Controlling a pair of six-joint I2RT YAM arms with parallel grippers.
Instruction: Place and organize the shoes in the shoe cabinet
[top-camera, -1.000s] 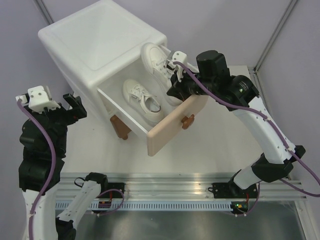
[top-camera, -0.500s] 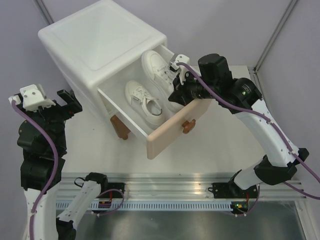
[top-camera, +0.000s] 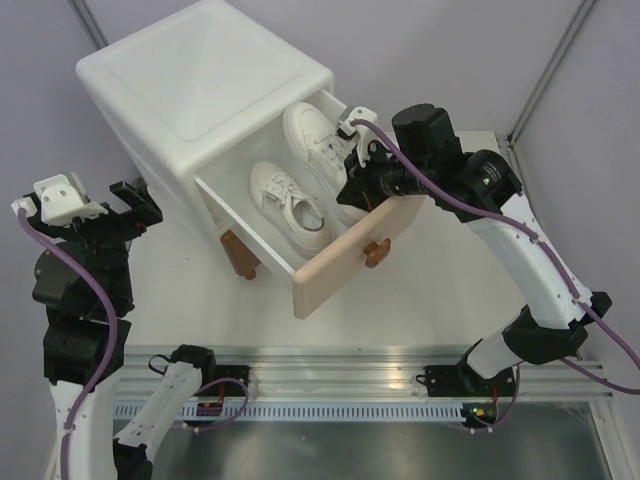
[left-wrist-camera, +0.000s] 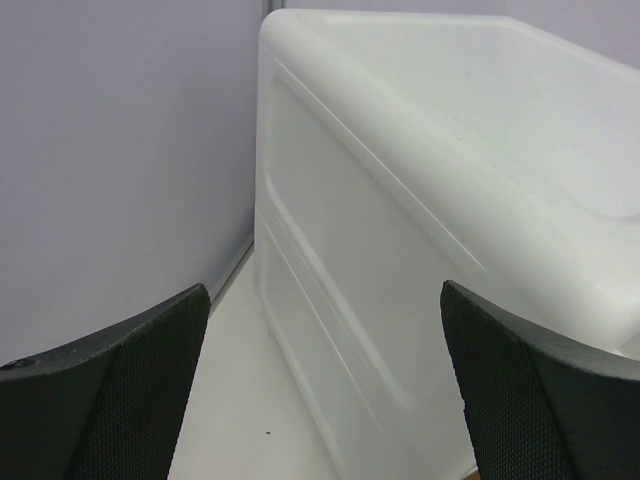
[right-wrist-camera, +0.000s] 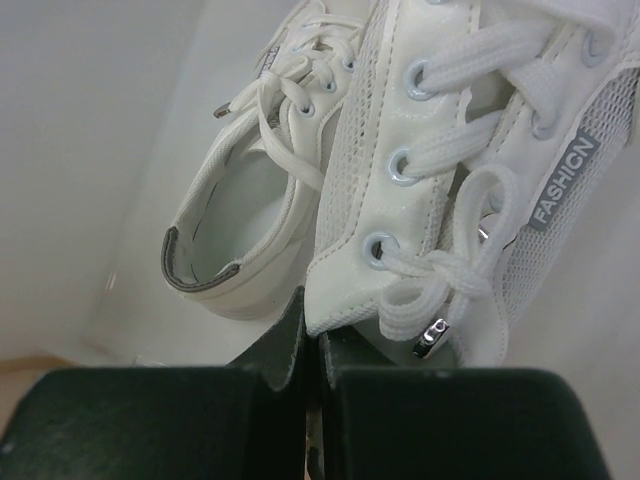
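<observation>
Right gripper (top-camera: 352, 186) pinched tight on lace edge of white sneaker (top-camera: 315, 135), held tilted in open drawer (top-camera: 340, 265), second sneaker (top-camera: 287, 205) left of gripper, left gripper (top-camera: 135, 203) spread, shoe cabinet (top-camera: 200, 90) straight ahead.

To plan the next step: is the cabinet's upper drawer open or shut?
Open. Its beige front stands out from the cabinet, and a white sneaker lies inside.

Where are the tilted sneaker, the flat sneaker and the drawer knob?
tilted sneaker (top-camera: 312, 140): top view, on its laced upper.
flat sneaker (top-camera: 287, 203): top view, on its laces.
knob (top-camera: 376, 246): top view, on its brown face.
</observation>
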